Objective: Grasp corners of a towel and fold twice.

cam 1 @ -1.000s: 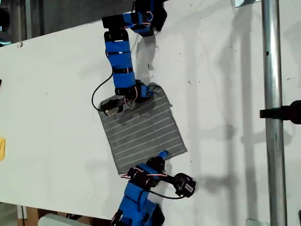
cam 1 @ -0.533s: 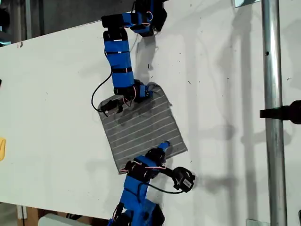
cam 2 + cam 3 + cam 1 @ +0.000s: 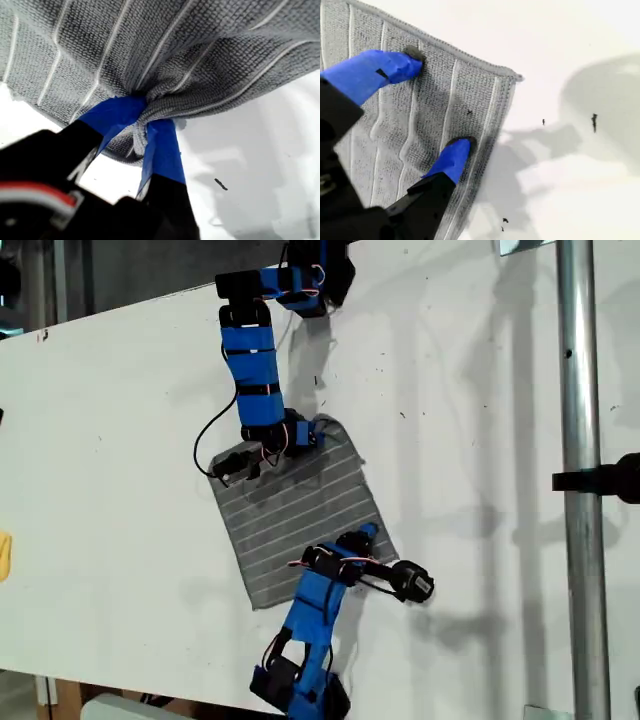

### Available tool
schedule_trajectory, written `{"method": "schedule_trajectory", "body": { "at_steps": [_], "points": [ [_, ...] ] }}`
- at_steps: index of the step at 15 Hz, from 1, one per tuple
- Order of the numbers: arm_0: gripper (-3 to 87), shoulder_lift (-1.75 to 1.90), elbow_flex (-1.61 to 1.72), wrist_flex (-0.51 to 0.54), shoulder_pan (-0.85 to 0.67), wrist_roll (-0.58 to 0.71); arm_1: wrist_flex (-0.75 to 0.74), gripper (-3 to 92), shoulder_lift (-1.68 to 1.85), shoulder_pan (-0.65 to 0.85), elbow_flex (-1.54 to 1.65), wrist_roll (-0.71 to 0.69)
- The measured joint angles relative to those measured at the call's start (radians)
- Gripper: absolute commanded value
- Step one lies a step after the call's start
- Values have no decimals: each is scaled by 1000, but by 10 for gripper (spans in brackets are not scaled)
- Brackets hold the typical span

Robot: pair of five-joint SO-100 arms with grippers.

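Towel (image 3: 295, 510) flat on white table (image 3: 110, 450); my first gripper (image 3: 318, 430) at far corner, my second gripper (image 3: 365, 536) at near corner.

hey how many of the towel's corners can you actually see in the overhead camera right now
2. One corner lies free toward the exterior view's left, one toward its bottom. The other two are hidden: one under my first gripper, one under my second gripper.

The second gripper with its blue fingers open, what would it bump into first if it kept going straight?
Most likely the towel. My second gripper has its end effector open over the cloth near one corner, fingertips seemingly already touching it.
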Motion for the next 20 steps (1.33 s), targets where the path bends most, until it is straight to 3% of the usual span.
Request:
{"method": "schedule_trajectory", "body": {
  "at_steps": [2, 4, 9, 12, 15, 18, 20],
  "points": [
    [12, -2, 25, -74, 2, -31, 5, -3, 2, 0, 2, 0],
    [-27, 8, 58, -100, -8, -55, 6, -3, 2, 0, 6, 0],
    [-29, 69, 135, -117, -6, -55, 6, -3, 15, -5, 11, 0],
    [-28, 152, 133, -28, 23, -58, 40, -3, 95, -58, 14, 18],
    [-28, 224, 5, 178, 106, -64, 91, -3, 285, -147, 14, 92],
    [-28, 321, -20, 224, 163, -107, 97, -3, 405, -224, -2, 147],
    [-28, 334, -11, 230, 156, -97, 83, -3, 407, -199, -2, 138]
  ]
}}
